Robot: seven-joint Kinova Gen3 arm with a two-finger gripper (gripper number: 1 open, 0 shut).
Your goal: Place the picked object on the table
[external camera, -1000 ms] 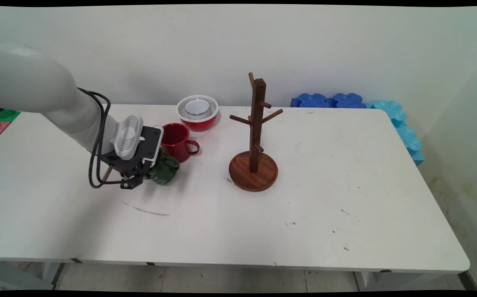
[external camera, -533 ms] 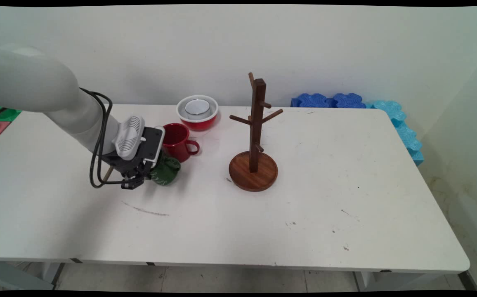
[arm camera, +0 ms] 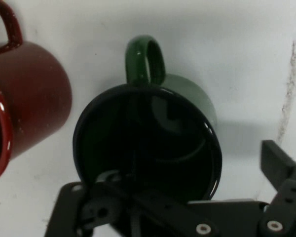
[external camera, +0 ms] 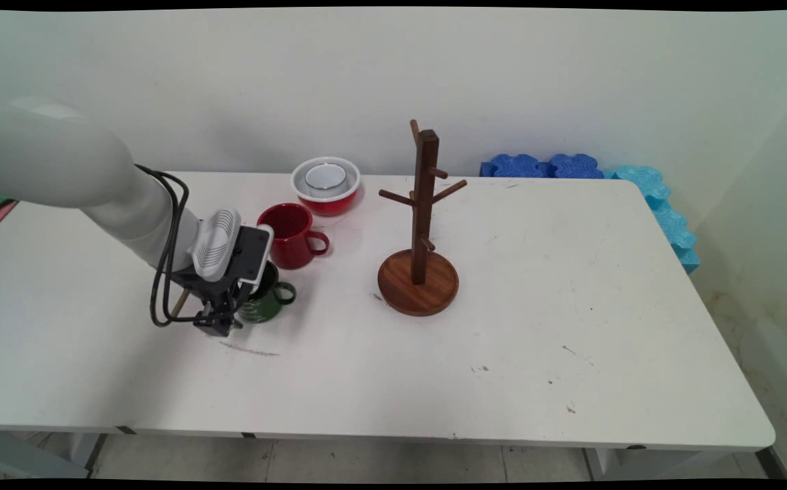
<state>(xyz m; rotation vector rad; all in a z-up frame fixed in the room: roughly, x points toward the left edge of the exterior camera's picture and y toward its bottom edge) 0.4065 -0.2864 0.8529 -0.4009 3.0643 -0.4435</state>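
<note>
Hand view shows the end effector [arm camera: 187,207] wide open, one finger [arm camera: 278,163] outside the green mug [arm camera: 148,143] and the other down inside it, so the rim sits between them. It holds nothing tight. The mug stands up near the desk's [external camera: 502,354] left side, handle [arm camera: 145,61] pointing away. Just behind it is a red mug [external camera: 288,235], then a red bowl [external camera: 325,184]. A wooden mug tree [external camera: 421,224] stands mid-desk.

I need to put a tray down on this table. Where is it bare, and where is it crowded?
Bare: the table right of the mug tree, and its near strip. Crowded: back left, where the tool, green mug, red mug and bowl cluster.
</note>
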